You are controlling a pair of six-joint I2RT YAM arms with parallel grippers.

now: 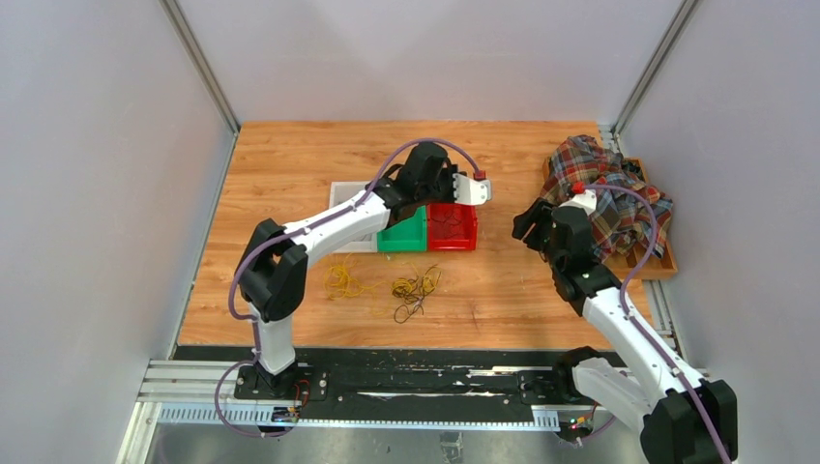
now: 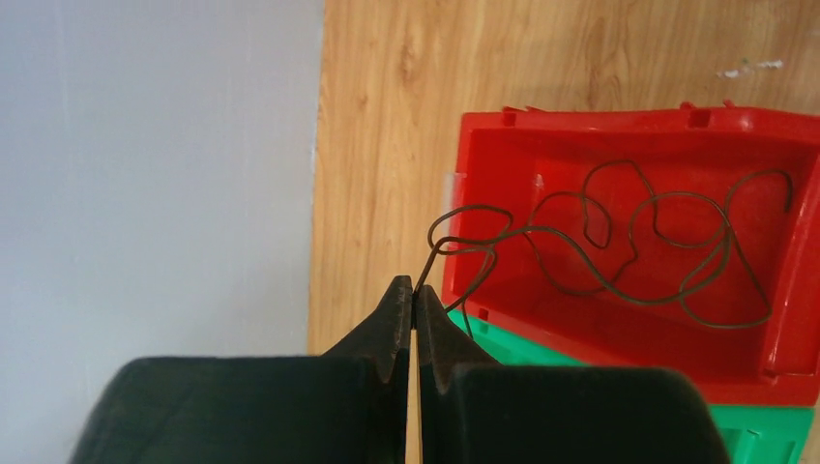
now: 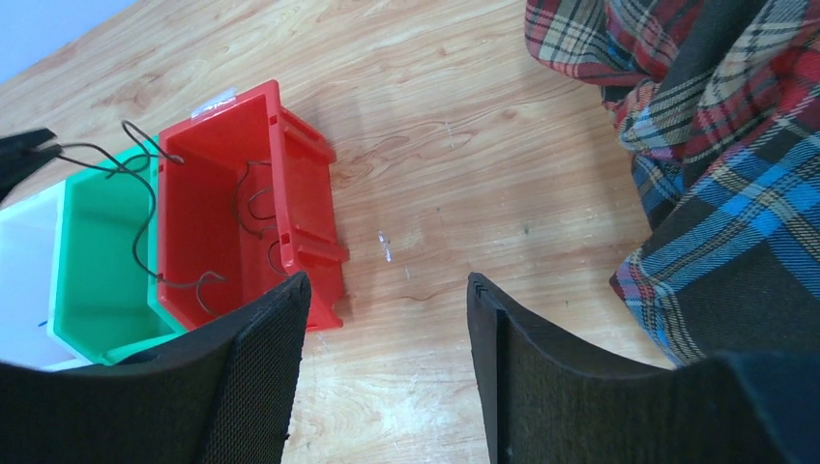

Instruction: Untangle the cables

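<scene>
My left gripper (image 1: pixel 440 190) is shut on one end of a thin dark brown cable (image 2: pixel 638 251) and hangs by the corner of the red bin (image 2: pixel 774 329); its tips (image 2: pixel 414 285) pinch the wire. The rest of that cable lies looped inside the red bin (image 3: pixel 189 242) and arcs over the green bin (image 3: pixel 97 280). A yellow cable tangle (image 1: pixel 340 280) and a mixed dark and yellow tangle (image 1: pixel 414 290) lie on the table nearer the arms. My right gripper (image 3: pixel 387 280) is open and empty above bare wood to the right of the red bin, as the top view (image 1: pixel 530 224) shows.
White (image 1: pixel 343 193), green (image 1: pixel 404 237) and red (image 1: pixel 453 232) bins stand side by side mid-table. A plaid cloth (image 1: pixel 604 193) is heaped on a wooden tray (image 1: pixel 667 263) at the right edge. Grey walls close in the table on three sides.
</scene>
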